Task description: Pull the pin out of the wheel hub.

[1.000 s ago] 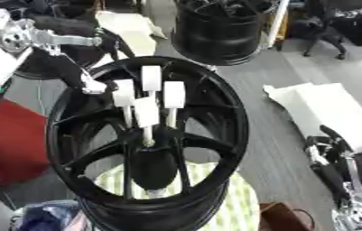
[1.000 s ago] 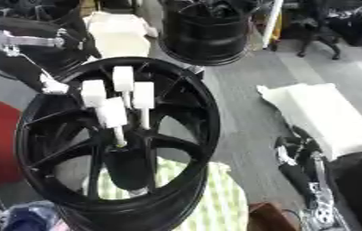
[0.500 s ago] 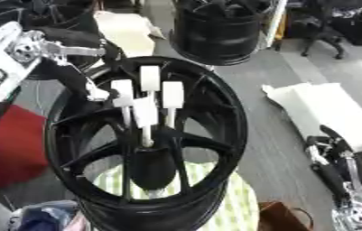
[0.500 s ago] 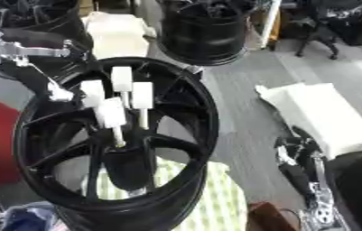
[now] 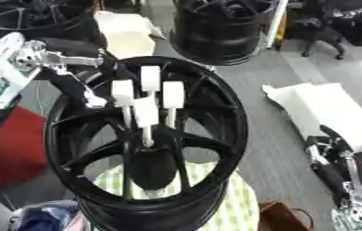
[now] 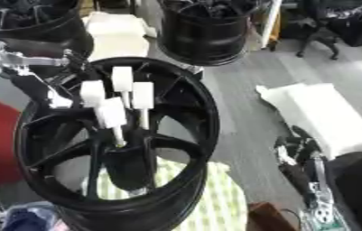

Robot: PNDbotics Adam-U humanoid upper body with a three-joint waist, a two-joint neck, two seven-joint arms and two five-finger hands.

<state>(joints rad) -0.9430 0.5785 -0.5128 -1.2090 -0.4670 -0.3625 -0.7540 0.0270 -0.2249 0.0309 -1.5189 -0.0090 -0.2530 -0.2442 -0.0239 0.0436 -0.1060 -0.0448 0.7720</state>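
A black wheel hub [image 5: 223, 135] stands tilted in the middle. Several white block-headed pins [image 5: 150, 79] rise on thin stems from its centre [image 5: 148, 146]. My left hand [image 5: 48, 58], silver and black, reaches in from the upper left over the rim's upper left edge. Its fingers are spread and straight. One thin finger [image 5: 79, 86] slants down inside the rim and ends in a pale tip just left of the pins, holding nothing. My right hand [image 6: 294, 155] rests at the lower right, away from the wheel, fingers relaxed and pointing up.
A second black rim [image 5: 219, 27] stands behind and a third [image 5: 14, 16] at the top left. A white box [image 5: 128, 31] sits at the back, white padding [image 5: 334, 113] lies on the floor at right, something red [image 5: 6, 144] at left. Green-checked cloth [image 5: 215, 198] lies under the wheel.
The camera has barely moved. My left hand has come down a little over the rim. The right hand has not moved.
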